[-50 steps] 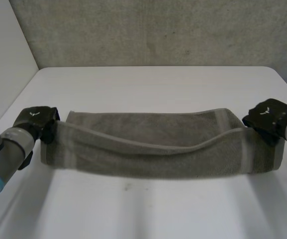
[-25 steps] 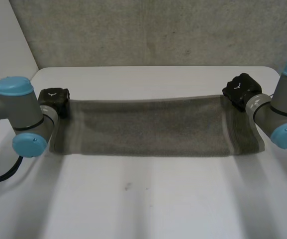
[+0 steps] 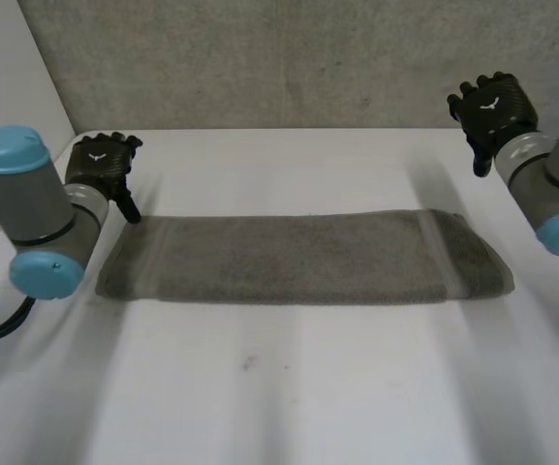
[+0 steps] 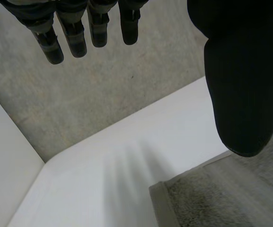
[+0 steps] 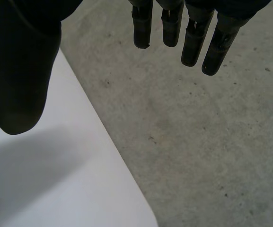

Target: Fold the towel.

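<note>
The grey towel (image 3: 298,257) lies folded into a long flat band across the middle of the white table (image 3: 289,387). My left hand (image 3: 100,167) hovers open just beyond the towel's far left corner, holding nothing. In the left wrist view its fingers (image 4: 70,28) are straight and the towel's corner (image 4: 212,198) lies below the thumb. My right hand (image 3: 489,107) is raised open above the table's far right side, well off the towel's right end. In the right wrist view its fingers (image 5: 174,23) are spread over the table edge (image 5: 112,156), empty.
A grey concrete wall (image 3: 298,58) stands behind the table. A white side wall (image 3: 8,107) rises at the left. The table's far right corner (image 5: 145,217) sits under my right hand. My two arms (image 3: 27,223) flank the towel's ends.
Both hands carried the towel's near edge over to the far edge, then let go and opened. They have lifted away, the right one higher and farther back.
</note>
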You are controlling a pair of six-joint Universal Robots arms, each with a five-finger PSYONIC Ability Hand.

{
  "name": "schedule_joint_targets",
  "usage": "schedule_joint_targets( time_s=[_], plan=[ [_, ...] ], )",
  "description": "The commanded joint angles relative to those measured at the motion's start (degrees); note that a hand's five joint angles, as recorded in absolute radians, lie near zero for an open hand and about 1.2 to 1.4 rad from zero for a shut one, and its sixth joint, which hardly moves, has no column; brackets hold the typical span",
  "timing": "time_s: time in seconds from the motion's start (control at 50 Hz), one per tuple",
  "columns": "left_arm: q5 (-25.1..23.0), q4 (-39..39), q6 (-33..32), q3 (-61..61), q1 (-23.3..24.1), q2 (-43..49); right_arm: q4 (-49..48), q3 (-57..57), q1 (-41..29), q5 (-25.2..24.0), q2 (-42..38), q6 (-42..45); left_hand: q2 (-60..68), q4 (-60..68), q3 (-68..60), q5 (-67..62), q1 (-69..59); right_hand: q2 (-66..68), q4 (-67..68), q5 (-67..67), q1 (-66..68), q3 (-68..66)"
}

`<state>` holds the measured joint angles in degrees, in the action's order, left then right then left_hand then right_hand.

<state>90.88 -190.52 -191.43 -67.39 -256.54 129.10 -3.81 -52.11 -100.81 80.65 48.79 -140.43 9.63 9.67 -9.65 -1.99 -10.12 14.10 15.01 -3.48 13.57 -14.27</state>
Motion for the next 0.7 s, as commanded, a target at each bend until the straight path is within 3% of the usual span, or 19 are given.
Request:
schedule_joint_targets(
  time_s=[0.02, 0.16, 0.44, 0.56, 0.6, 0.62, 0.64, 0.7],
  plan=[
    [-0.08, -0.56, 0.0, -13.39, 0.6, -11.24, 0.21, -17.85, 0.53, -0.32, 12.03, -2.92, 0.37, 0.33, -0.35, 1.99, 0.12, -4.1, -5.01, 3.48, -3.57, 4.27],
    [0.0, -4.15, 0.09, -26.9, 2.01, -19.67, 0.29, -34.44, 3.94, -0.76, 18.09, -3.36, 0.37, 0.33, -0.35, 1.99, 0.12, -4.04, -4.95, 3.43, -3.51, 4.22],
    [0.09, -12.07, 2.9, -35.8, 2.27, -21.96, -4.54, -41.32, 8.53, -6.91, 11.94, -3.19, 0.37, 0.33, -0.35, 1.99, 0.12, 10.79, 9.88, -11.4, 11.32, -10.61],
    [0.09, -12.07, 2.9, -36.06, 2.27, -21.96, -4.8, -40.0, 9.93, -7.26, 8.51, -2.92, 0.37, 0.33, -0.35, 1.99, 0.12, 25.42, 24.51, -26.04, 25.95, -25.25],
    [0.0, -12.16, 2.9, -36.41, 2.27, -21.88, -5.15, -39.48, 10.11, -7.18, 7.9, -3.01, 0.37, 0.33, -0.35, 1.99, 0.12, 44.31, 43.41, -44.93, 44.85, -44.14],
    [0.0, -12.16, 2.9, -36.41, 2.27, -21.87, -5.16, -39.47, 10.11, -7.18, 7.9, -3.01, 0.37, 0.33, -0.35, 1.99, 0.12, 44.43, 43.52, -45.04, 44.96, -44.25],
    [0.0, -12.16, 2.9, -36.5, 2.27, -21.87, -5.24, -38.95, 10.19, -7.09, 7.63, -2.92, 0.37, 0.33, -0.35, 1.99, 0.12, 57.09, 56.18, -57.7, 57.62, -56.91],
    [0.0, -12.16, 2.9, -36.59, 2.36, -21.87, -5.68, -37.98, 11.16, -6.39, 7.28, -2.92, 0.37, 0.33, -0.35, 1.99, 0.12, 65.9, 64.99, -66.52, 66.43, -65.73]
  ],
)
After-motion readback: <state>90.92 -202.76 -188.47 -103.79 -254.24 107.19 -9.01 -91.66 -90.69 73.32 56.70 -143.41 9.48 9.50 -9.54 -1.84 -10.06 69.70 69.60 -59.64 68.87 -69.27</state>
